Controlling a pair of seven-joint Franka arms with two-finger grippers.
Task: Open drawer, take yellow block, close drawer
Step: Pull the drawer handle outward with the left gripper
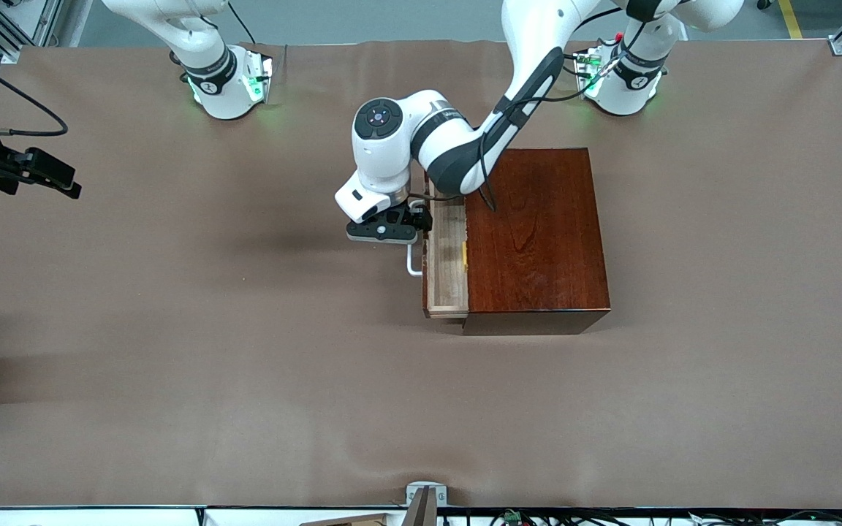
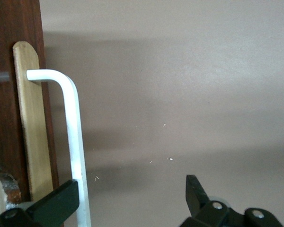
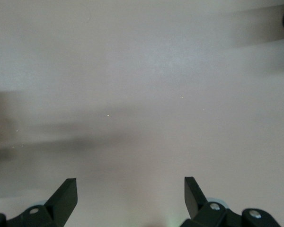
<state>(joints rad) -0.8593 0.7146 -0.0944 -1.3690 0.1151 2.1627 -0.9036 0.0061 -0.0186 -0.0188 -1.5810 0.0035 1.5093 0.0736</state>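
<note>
The mahogany cabinet (image 1: 538, 234) stands mid-table. Its drawer (image 1: 446, 256) is pulled partway out toward the right arm's end and shows a pale-wood tray. A thin strip of the yellow block (image 1: 464, 253) shows in the tray at the cabinet's edge. My left gripper (image 1: 419, 219) is open at the drawer's front, with the white handle (image 1: 412, 261) between its fingers. In the left wrist view the handle bar (image 2: 75, 142) lies just inside one finger (image 2: 61, 201) of the open left gripper (image 2: 131, 189). My right gripper (image 1: 63, 183) waits open over bare table, and it also shows in the right wrist view (image 3: 130, 187).
Brown cloth (image 1: 245, 351) covers the table. The arms' bases (image 1: 227, 84) stand along the edge farthest from the front camera. The left arm's links (image 1: 457, 150) hang over the cabinet's corner.
</note>
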